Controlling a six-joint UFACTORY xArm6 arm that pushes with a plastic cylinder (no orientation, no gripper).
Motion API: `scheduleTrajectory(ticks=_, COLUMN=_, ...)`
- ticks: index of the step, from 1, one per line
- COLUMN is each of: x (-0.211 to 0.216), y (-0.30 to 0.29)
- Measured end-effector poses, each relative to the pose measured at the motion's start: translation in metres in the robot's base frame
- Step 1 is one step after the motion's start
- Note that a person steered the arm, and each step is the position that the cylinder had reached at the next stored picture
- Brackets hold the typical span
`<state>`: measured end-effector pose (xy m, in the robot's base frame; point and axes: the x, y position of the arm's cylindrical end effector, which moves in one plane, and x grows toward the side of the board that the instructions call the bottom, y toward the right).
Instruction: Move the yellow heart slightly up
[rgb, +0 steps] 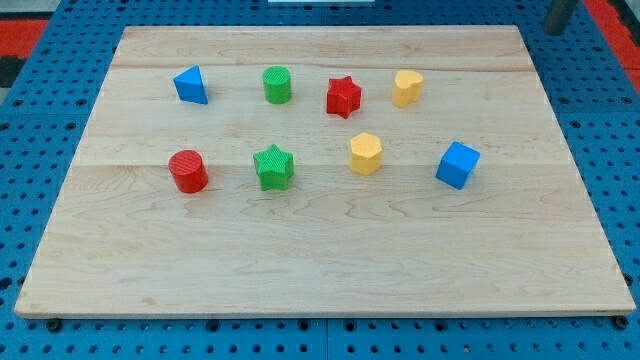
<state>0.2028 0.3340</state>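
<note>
The yellow heart (407, 87) sits in the upper row of blocks, toward the view's right, just right of the red star (343, 96). A yellow hexagon (366, 153) lies below and a little left of the heart. My rod shows at the view's top right corner, off the board, and my tip (553, 30) is far up and to the right of the heart, touching no block.
A blue triangle (190, 85) and a green cylinder (277, 85) sit in the upper row at the left. A red cylinder (188, 171), a green star (273, 166) and a blue cube (457, 164) lie in the lower row. The wooden board (320, 270) rests on a blue pegboard.
</note>
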Motion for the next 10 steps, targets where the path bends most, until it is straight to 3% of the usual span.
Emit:
scheduleTrajectory(ticks=2, x=0.005, y=0.012)
scheduleTrajectory(ticks=3, x=0.041, y=0.003)
scheduleTrajectory(ticks=4, x=0.086, y=-0.033)
scheduleTrajectory(ticks=5, x=0.086, y=-0.117)
scheduleTrajectory(ticks=6, x=0.111, y=-0.135)
scheduleTrajectory(ticks=7, x=0.137, y=-0.11)
scheduleTrajectory(ticks=8, x=0.156, y=-0.14)
scheduleTrajectory(ticks=9, x=0.148, y=-0.223)
scheduleTrajectory(ticks=10, x=0.148, y=-0.262)
